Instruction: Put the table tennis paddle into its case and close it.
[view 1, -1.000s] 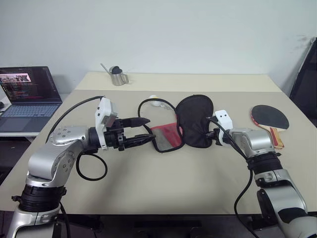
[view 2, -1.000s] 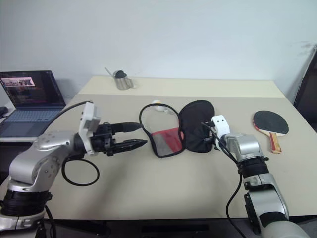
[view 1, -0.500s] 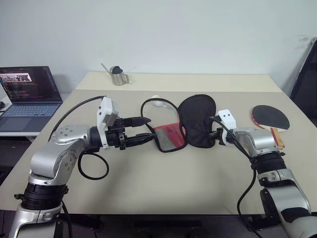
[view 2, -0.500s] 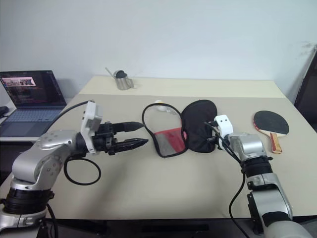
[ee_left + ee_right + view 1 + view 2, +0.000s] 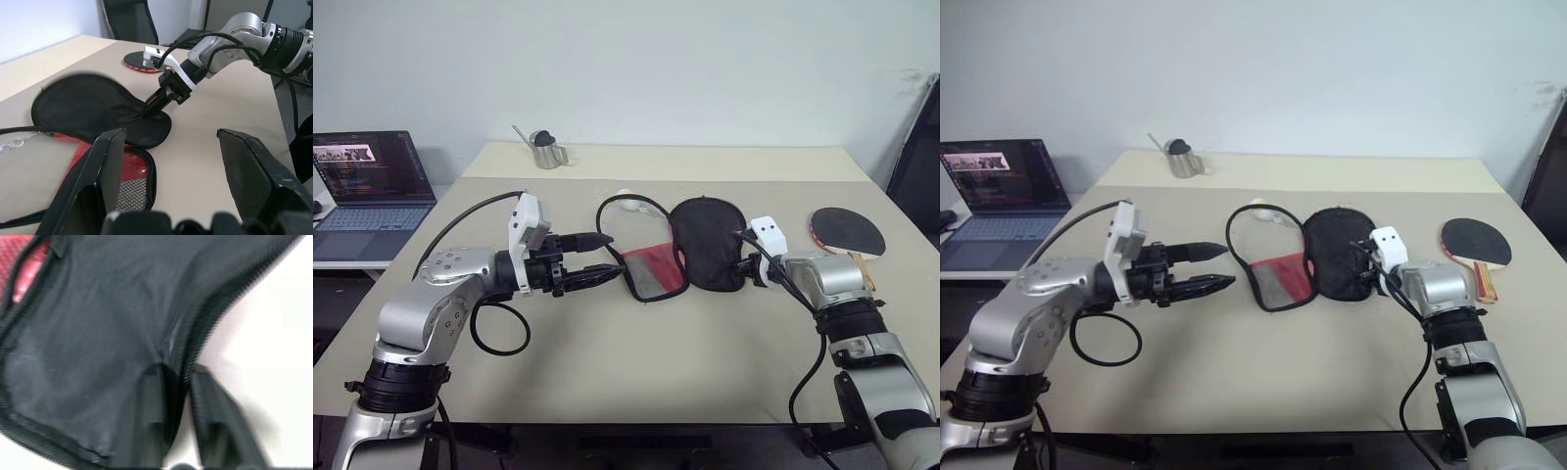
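Two tables [image 5: 607, 382] butt together, with bare top before you along the near edge. Mid-table you'll see the case [image 5: 705, 245] lying unzipped, black flap beside its red mesh half. Your right gripper [image 5: 171, 377] has its fingers slightly parted astride the flap's zippered edge; whether they pinch it is unclear. Your left gripper [image 5: 603, 257] hovers spread, empty, near the red half. Toward the right edge lies the table tennis paddle [image 5: 847, 233].
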`<state>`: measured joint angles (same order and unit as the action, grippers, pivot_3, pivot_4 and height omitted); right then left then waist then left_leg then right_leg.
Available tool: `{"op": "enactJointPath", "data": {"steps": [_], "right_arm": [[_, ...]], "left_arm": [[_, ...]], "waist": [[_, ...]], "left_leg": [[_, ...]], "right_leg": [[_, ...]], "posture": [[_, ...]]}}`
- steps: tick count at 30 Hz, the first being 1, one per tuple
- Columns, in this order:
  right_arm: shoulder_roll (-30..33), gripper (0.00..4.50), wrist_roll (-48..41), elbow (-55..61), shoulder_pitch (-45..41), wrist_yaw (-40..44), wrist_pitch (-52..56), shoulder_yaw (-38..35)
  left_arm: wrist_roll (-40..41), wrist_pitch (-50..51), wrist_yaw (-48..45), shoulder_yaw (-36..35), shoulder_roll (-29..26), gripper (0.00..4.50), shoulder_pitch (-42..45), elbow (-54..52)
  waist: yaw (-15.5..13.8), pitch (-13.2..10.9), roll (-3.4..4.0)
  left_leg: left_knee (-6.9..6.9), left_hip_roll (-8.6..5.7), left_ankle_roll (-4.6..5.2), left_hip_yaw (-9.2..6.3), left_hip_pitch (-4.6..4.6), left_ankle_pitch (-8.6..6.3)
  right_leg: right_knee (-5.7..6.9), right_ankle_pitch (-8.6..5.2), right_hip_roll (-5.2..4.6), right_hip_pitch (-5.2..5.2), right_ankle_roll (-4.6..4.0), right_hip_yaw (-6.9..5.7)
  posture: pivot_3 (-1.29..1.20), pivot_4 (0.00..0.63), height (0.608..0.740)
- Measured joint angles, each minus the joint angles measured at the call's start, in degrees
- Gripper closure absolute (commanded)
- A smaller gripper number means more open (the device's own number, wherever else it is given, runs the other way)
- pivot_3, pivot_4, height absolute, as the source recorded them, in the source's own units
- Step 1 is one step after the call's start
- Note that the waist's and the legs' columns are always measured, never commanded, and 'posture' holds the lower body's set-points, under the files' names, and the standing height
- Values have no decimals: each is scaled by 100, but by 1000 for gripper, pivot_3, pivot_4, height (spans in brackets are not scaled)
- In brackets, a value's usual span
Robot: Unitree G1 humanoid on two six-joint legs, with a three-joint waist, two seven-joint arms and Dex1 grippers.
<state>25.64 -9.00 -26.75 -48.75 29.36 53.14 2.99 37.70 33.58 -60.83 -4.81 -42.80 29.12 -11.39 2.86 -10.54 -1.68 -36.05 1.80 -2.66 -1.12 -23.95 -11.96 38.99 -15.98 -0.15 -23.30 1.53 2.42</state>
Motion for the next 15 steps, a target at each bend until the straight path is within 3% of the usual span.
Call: {"op": "enactJointPath", "data": {"steps": [7,15], "right_arm": [[28,92,151,-178,-22,-86,-514,-25],[297,35,-208,711,94,61,-899,-781]], "left_arm": [[0,-2,27,0,41,1246,0,0],[29,59,340,-5,274,1246,18,-63]], "waist": [[1,0,0],[-21,-2,3]], "left_leg": [[0,0,0,1,0,0],[-1,0,0,-1,-1,0]], "right_leg": [[0,0,0,0,0,0],[0,0,-1,1,0,-1]], "posture": [[0,150,740],[0,150,740]]}}
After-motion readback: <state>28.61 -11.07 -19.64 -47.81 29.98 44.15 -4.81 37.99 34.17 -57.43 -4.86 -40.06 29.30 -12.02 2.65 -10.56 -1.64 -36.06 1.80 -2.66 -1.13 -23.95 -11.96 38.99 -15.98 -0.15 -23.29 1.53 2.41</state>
